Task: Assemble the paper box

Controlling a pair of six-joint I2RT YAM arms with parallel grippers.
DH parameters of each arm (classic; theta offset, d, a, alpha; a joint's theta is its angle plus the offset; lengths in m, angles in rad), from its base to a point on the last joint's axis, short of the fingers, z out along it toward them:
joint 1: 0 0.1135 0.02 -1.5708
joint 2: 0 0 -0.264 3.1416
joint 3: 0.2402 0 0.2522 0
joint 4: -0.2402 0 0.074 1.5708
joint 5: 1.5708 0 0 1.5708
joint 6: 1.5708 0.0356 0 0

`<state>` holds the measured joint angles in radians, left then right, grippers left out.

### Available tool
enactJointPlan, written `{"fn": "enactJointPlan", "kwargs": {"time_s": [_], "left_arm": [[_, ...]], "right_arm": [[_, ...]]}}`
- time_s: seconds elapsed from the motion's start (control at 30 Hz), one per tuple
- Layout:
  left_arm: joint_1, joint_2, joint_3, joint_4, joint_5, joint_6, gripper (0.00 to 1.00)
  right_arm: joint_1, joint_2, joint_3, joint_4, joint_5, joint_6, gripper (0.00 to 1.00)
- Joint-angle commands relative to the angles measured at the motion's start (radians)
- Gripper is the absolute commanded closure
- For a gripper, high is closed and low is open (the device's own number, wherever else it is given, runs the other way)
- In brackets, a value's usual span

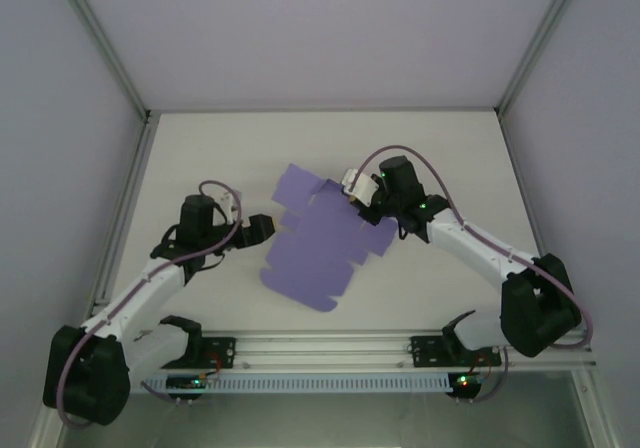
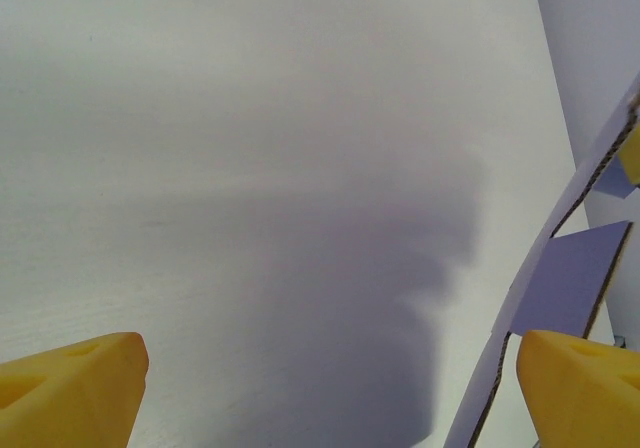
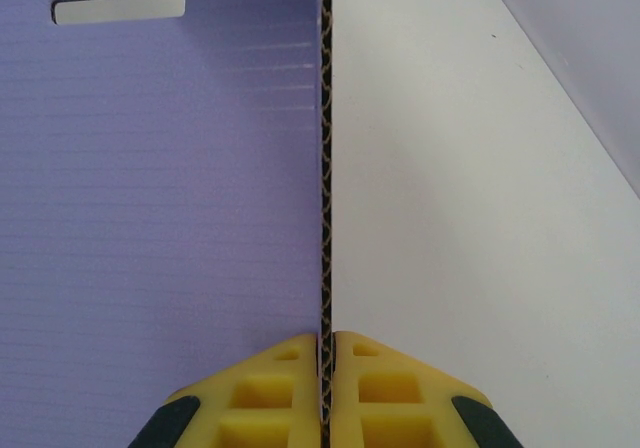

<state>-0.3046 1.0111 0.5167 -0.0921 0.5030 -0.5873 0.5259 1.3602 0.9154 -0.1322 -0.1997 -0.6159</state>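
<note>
The paper box (image 1: 318, 246) is a flat lilac die-cut blank lying mid-table, its right side lifted. My right gripper (image 1: 366, 202) is at that right edge. In the right wrist view its yellow fingers (image 3: 285, 393) are shut on the card's corrugated edge, the gripper (image 3: 325, 343) clamping it, and the paper box face (image 3: 150, 218) with a slot (image 3: 118, 9) lies to the left. My left gripper (image 1: 262, 228) is next to the blank's left edge. Its yellow fingertips (image 2: 70, 388) stand wide apart, the gripper (image 2: 330, 398) open, with the paper box edge (image 2: 570, 283) close beside the right fingertip.
The white table (image 1: 200, 158) is enclosed by pale walls with metal corner posts (image 1: 105, 53). An aluminium rail (image 1: 330, 346) with both arm bases runs along the near edge. Cables loop above each wrist.
</note>
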Motion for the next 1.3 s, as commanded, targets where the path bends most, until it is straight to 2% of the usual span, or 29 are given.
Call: {"fn": "enactJointPlan", "kwargs": {"time_s": [0.0,0.23,0.43,0.63,0.83,0.93,1.07,1.13,1.27], "left_arm": [[0.003,0.053,-0.001,0.087,0.075,0.013,0.07],[-0.002,0.097,-0.021,0.282,0.213,-0.023,0.09],[-0.039,0.108,-0.029,0.335,0.226,-0.024,0.09],[-0.106,0.21,0.0,0.425,0.243,-0.033,0.13],[-0.114,0.303,-0.007,0.595,0.291,-0.107,0.3],[-0.122,0.338,-0.003,0.64,0.316,-0.126,0.42],[-0.123,0.36,0.011,0.629,0.313,-0.135,0.6],[-0.124,0.361,0.018,0.608,0.294,-0.138,0.73],[-0.129,0.366,0.038,0.497,0.199,-0.145,0.89]], "right_arm": [[-0.005,-0.002,0.026,-0.012,-0.027,0.022,1.0],[-0.003,0.005,0.028,0.003,-0.009,0.031,1.0],[0.013,0.005,0.025,0.009,-0.002,0.039,1.0],[0.032,0.009,0.029,0.033,-0.01,0.063,1.0],[0.049,0.008,0.027,0.056,-0.016,0.087,1.0],[0.055,0.008,0.024,0.069,-0.021,0.095,1.0],[0.066,0.006,0.025,0.066,-0.009,0.094,1.0],[0.073,0.003,0.031,0.062,0.002,0.094,1.0],[0.111,-0.009,0.049,0.028,0.045,0.066,1.0]]}}
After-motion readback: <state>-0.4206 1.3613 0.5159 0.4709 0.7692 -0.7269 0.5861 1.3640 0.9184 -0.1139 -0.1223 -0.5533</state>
